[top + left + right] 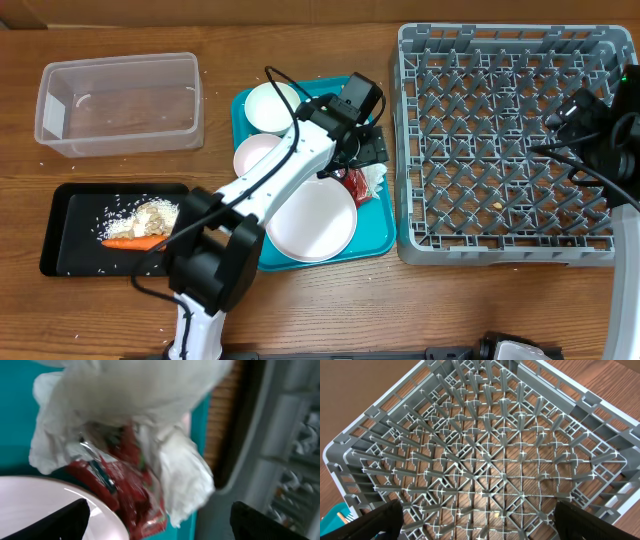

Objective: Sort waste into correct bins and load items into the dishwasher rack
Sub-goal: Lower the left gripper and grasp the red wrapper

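My left gripper [366,152] hangs open over the right side of the teal tray [378,238]. In the left wrist view the red snack wrapper [135,490] and crumpled white napkins [185,475] lie just below and between its wide-apart fingers [65,520], untouched. The white plate [312,222] lies beside them, with two white bowls [272,105] behind. A carrot [133,242] and crumbs [150,215] rest in the black tray [70,230]. The clear tub [120,105] stands at the back left. My right gripper [480,522] is open above the grey dishwasher rack [495,450], holding nothing.
The rack [500,140] fills the right half of the table, its near wall close to the teal tray's right edge [200,415]. My left arm [270,190] stretches across the tray and covers part of it. Small crumbs lie scattered in the black tray.
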### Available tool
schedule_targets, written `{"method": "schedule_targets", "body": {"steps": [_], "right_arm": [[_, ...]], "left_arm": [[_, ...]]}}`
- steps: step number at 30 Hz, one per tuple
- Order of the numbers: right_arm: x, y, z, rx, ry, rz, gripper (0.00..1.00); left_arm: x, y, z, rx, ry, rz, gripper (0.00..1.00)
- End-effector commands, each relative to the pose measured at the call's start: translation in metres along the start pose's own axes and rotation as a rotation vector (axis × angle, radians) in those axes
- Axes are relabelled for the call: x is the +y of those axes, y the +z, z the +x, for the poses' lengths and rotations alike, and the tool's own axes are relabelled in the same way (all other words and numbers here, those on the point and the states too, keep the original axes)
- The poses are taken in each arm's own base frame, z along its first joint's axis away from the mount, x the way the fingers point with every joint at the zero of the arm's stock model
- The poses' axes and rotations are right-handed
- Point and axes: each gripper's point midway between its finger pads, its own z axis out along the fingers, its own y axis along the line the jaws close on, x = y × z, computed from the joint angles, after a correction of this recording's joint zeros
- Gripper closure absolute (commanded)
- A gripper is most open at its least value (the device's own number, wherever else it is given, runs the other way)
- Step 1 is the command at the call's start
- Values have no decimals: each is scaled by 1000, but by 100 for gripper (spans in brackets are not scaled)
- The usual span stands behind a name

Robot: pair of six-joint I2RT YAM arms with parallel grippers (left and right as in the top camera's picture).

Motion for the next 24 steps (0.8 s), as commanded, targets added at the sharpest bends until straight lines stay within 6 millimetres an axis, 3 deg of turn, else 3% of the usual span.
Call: {"method": "schedule_targets", "body": {"steps": [1, 7, 9, 12, 15, 19, 23, 24], "right_arm": [[1, -1, -3, -8, 5, -5, 0], [1, -1, -3, -8, 5, -5, 0], [1, -1, -3, -8, 5, -5, 0], [1, -1, -3, -8, 5, -5, 0], [1, -1, -3, -8, 5, -5, 0], [1, -1, -3, -8, 5, -5, 0], [1, -1, -3, -8, 5, -5, 0], [1, -1, -3, -8, 5, -5, 0]], "left_arm": [[17, 13, -9, -49, -116, -70, 9], [18, 24, -12, -61, -122, -81, 10], [19, 27, -12, -59, -122, -83, 16], [21, 33, -10, -48, -121, -92, 31], [25, 40, -7, -33, -117, -108, 39], [25, 38, -7, -31, -111, -112, 60], [17, 24, -13, -53, -62, -83, 92], [15, 18, -14, -56, -57, -81, 96]]}}
